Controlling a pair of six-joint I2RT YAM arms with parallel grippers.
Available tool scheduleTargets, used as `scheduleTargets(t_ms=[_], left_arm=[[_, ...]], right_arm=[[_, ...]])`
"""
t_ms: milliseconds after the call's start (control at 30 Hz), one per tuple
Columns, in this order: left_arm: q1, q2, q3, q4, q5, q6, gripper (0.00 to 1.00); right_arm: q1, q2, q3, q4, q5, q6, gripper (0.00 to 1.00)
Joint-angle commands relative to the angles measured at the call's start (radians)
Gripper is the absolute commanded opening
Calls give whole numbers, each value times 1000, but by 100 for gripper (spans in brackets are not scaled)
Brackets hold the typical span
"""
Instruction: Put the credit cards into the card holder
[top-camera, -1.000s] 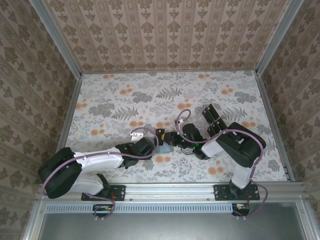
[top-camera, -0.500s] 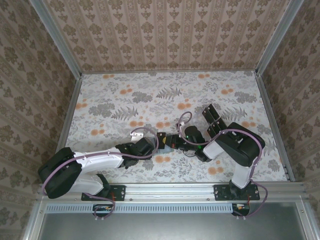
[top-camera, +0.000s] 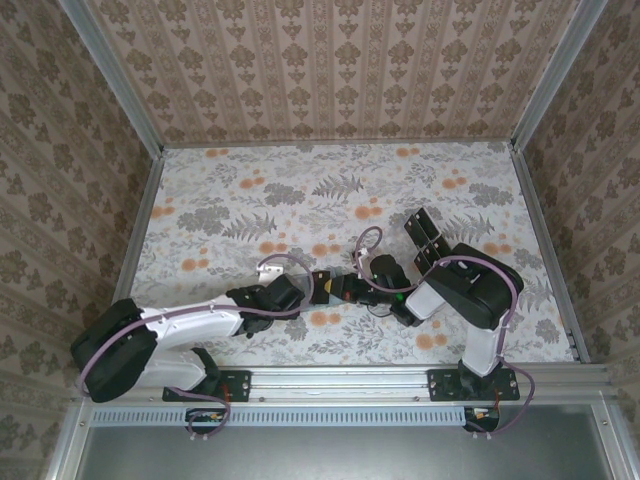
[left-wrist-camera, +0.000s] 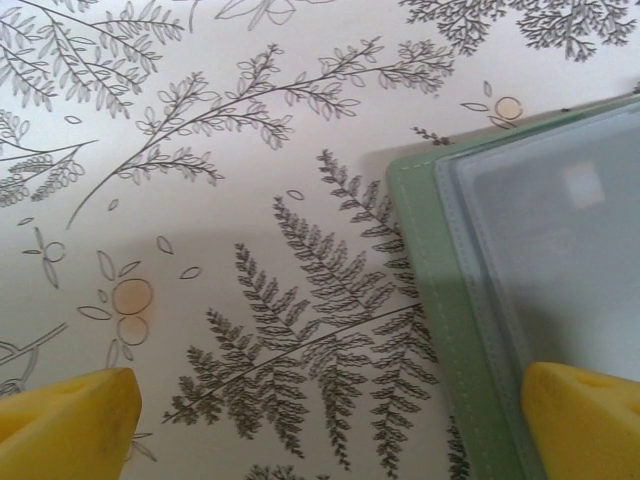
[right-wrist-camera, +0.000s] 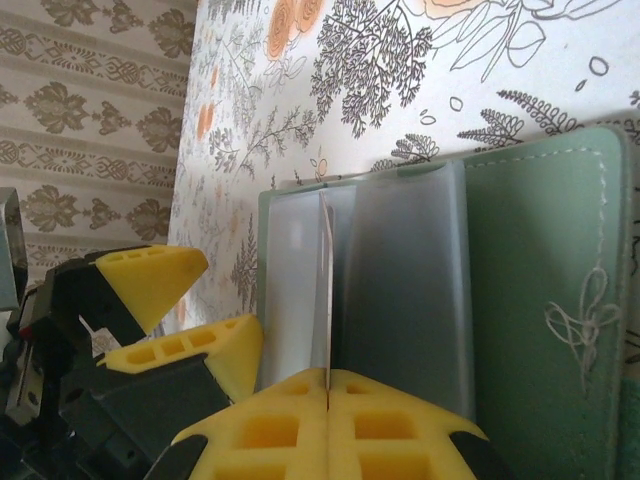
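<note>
Sage-green card holder (right-wrist-camera: 540, 300) open flat on surface (left-wrist-camera: 200, 250); right tool (right-wrist-camera: 328, 395) clamped on edge-on credit card (right-wrist-camera: 326, 280), long axis pointing straight ahead; left tool (left-wrist-camera: 325, 425) apart.

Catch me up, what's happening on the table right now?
The right tool is shut on a thin card seen edge-on, its edge standing at the clear plastic pockets of the open pale green soft wallet. The left tool is open, low over the wallet's edge. Whether the card has entered a pocket I cannot tell.
</note>
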Motion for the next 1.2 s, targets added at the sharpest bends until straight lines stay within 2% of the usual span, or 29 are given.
scheduleTargets(t_ms=[0, 500, 1167], left_arm=[[19, -29, -20, -47, 1, 35, 100], [45, -37, -31, -37, 16, 44, 100], [63, -20, -34, -17, 24, 61, 100]], right_arm=[[-5, 23, -16, 41, -31, 12, 0], [-7, 57, -2, 26, -86, 16, 0], [-36, 88, 63, -120, -197, -23, 0]])
